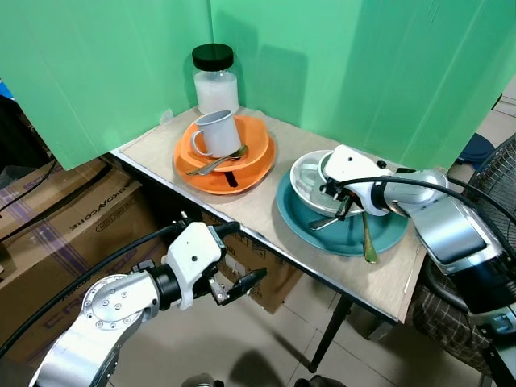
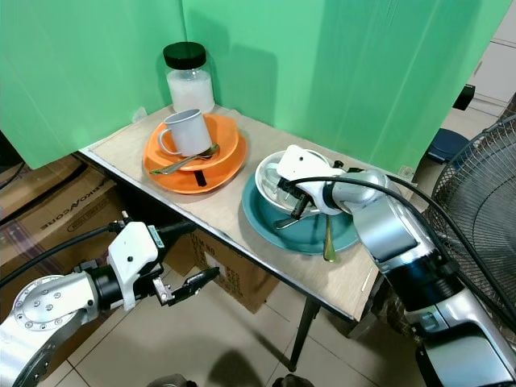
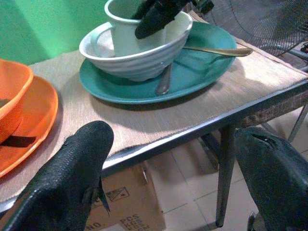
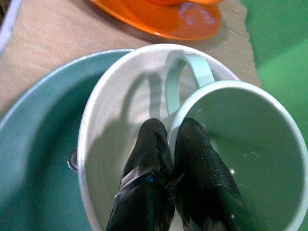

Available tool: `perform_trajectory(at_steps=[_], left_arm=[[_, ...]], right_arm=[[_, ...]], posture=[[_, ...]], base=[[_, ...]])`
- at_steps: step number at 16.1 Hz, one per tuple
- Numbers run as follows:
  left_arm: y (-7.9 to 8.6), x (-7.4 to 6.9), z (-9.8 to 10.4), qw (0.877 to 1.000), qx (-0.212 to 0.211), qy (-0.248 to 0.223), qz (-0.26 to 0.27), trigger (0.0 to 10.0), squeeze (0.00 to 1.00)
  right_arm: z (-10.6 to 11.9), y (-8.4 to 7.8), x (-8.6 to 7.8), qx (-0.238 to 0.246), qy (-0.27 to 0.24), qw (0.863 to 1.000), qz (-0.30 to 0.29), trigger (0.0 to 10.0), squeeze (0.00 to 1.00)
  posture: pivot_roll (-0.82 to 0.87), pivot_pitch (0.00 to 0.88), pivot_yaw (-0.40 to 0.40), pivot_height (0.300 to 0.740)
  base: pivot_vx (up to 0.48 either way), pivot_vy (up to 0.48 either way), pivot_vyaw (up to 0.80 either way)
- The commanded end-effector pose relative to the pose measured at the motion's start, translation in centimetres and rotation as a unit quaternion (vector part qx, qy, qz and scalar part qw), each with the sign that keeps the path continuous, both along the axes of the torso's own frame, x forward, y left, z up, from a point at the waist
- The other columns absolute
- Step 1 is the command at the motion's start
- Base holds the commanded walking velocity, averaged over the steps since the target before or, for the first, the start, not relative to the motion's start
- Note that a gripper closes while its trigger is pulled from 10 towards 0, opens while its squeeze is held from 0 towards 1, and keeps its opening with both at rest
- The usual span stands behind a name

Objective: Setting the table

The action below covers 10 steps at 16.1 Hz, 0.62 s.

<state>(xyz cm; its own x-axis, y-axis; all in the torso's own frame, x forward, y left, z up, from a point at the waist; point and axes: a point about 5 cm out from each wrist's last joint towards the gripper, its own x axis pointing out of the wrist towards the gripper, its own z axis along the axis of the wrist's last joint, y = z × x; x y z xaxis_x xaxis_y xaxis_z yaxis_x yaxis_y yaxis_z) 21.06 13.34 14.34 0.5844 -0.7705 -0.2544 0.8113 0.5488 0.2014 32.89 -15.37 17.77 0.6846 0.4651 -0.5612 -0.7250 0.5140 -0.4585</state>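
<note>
On the teal plate (image 1: 387, 234) a white bowl (image 1: 305, 173) holds a pale green mug (image 4: 250, 134). My right gripper (image 4: 172, 127) is shut on the mug's rim next to the handle, one finger inside the mug and one in the bowl. A gold spoon (image 1: 368, 238) lies on the teal plate, and a silver spoon (image 3: 164, 82) pokes out from under the bowl. Further left an orange plate (image 1: 193, 173) carries an orange bowl, a white mug (image 1: 216, 133) and a spoon. My left gripper (image 1: 238, 256) hangs open in front of the table's front edge, holding nothing.
A jar with a black lid (image 1: 215, 81) stands at the back of the table against the green screen. Cardboard boxes (image 1: 72, 210) sit on the floor under and left of the table. A fan (image 2: 476, 201) stands at the right.
</note>
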Motion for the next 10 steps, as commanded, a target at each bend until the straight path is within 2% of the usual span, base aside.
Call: perform_trajectory(at_steps=[1, 2, 4, 5, 6, 7, 8, 9, 10], left_arm=[[0.0, 0.1, 0.1, 1.000, 0.004, -0.007, -0.005, 10.0, 0.00], [0.0, 0.1, 0.2, 1.000, 0.002, -0.010, -0.003, 10.0, 0.00], [0.0, 0.2, 0.9, 1.000, -0.013, -0.025, 0.005, 10.0, 0.00], [0.0, 0.3, 1.2, 0.999, -0.018, -0.036, 0.011, 10.0, 0.00], [-0.2, 0.8, 1.6, 0.997, -0.023, -0.059, 0.037, 10.0, 0.00], [-0.3, 1.3, 1.9, 0.995, -0.028, -0.076, 0.060, 10.0, 0.00], [-0.4, 1.5, 2.0, 0.994, -0.031, -0.083, 0.069, 10.0, 0.00], [-0.7, 2.3, 2.5, 0.989, -0.034, -0.105, 0.101, 10.0, 0.00], [-0.8, 3.3, 2.8, 0.981, -0.033, -0.128, 0.144, 10.0, 0.00]], right_arm=[[1.4, -0.1, -0.1, 0.034, -0.021, 0.999, -0.006, 0.0, 0.00], [2.2, -0.4, -0.2, 0.050, -0.038, 0.998, -0.016, 0.0, 0.00], [4.8, -1.0, -0.7, 0.112, -0.083, 0.989, -0.038, 0.0, 0.00], [5.8, -1.1, -1.2, 0.139, -0.104, 0.984, -0.039, 0.0, 0.00], [6.9, -1.3, -2.0, 0.180, -0.139, 0.972, -0.057, 0.0, 0.00], [7.1, -1.4, -2.4, 0.206, -0.163, 0.962, -0.078, 2.9, 0.00], [7.2, -1.3, -2.6, 0.214, -0.178, 0.957, -0.079, 8.8, 0.00], [7.1, -0.8, -3.2, 0.266, -0.192, 0.939, -0.098, 10.0, 0.00], [7.1, -0.4, -3.8, 0.298, -0.210, 0.924, -0.117, 10.0, 0.00]], posture=[[0.00, 0.000, 0.020, 0.740], [0.00, 0.000, 0.018, 0.740], [0.00, 0.000, 0.018, 0.740], [0.00, 0.000, 0.020, 0.740], [-0.01, 0.000, 0.018, 0.740], [-0.01, 0.000, 0.017, 0.740], [-0.01, 0.000, 0.016, 0.740], [-0.01, 0.000, 0.009, 0.740], [-0.02, 0.000, 0.003, 0.740]], base=[[0.000, 0.000, 0.00], [0.000, 0.000, 0.00], [0.000, 0.000, 0.00], [0.000, 0.000, 0.00], [0.000, 0.000, 0.00], [0.000, 0.000, 0.00], [0.000, 0.000, 0.00], [0.000, 0.000, 0.00], [0.000, 0.000, 0.00]])
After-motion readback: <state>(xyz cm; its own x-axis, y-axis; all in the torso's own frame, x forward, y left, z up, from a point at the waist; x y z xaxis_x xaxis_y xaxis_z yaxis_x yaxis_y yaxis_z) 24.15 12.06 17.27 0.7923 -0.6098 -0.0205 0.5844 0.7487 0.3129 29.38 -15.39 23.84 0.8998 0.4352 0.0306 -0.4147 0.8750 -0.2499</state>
